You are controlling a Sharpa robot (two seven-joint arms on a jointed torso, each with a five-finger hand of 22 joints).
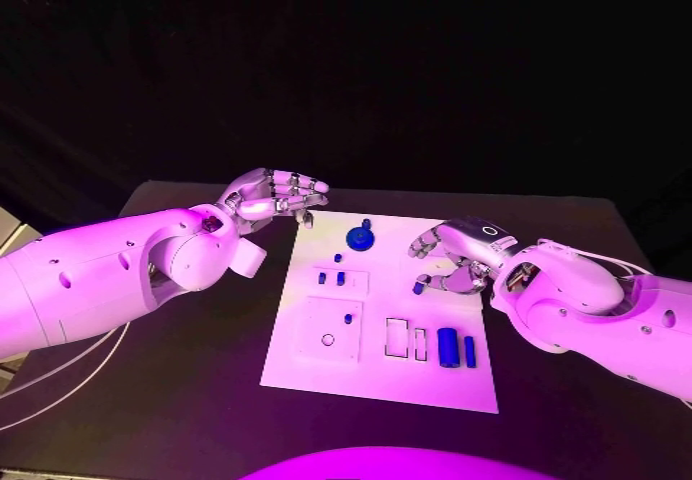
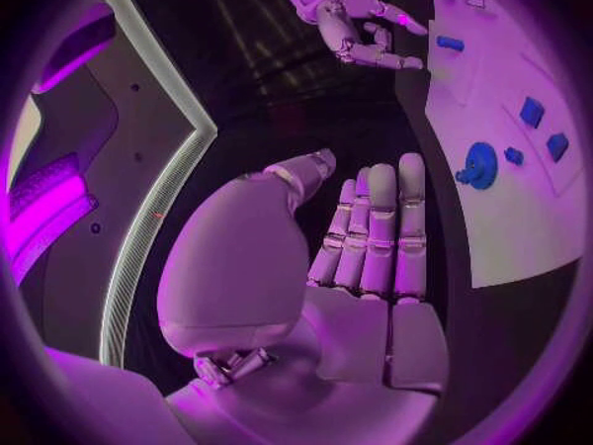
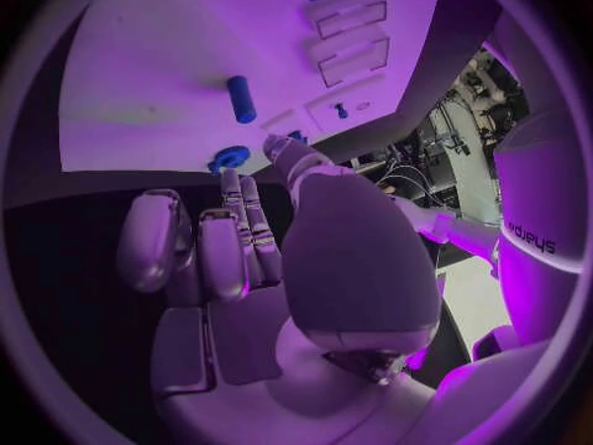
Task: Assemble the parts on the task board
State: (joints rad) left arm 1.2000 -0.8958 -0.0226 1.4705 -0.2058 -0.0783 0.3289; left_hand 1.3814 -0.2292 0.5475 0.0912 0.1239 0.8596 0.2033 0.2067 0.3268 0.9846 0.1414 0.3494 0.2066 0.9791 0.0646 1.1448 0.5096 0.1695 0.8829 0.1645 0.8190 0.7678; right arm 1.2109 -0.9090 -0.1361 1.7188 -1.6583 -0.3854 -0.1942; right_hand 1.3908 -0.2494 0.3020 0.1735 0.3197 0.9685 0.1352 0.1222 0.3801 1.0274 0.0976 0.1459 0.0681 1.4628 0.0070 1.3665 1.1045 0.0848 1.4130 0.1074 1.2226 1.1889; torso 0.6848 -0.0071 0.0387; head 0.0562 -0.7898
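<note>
The task board (image 1: pixel 378 375) is seen lying in the middle of the black bench (image 1: pixel 173 400) in the head view, running from the upper centre down to the lower right of centre. Small blue parts are being carried on it: a round blue part (image 1: pixel 359 238) near its upper edge, two short pegs (image 1: pixel 330 279) standing in a recessed block below that, and two blue cylinders (image 1: pixel 457 348) lying side by side toward the lower right.

The left hand (image 1: pixel 271 196) is being held above the bench at the upper left of the board, just off its corner. Its fingers (image 2: pixel 377 229) are lying straight and pressed together in the left wrist view, and nothing is being held in them.

The right hand (image 1: pixel 454 258) is being held over the right edge of the board, at centre right of the frame. A small blue part (image 1: pixel 420 287) is seen at its fingertips; whether it is being pinched cannot be told. In the right wrist view the fingers (image 3: pixel 235 242) are partly curled.
</note>
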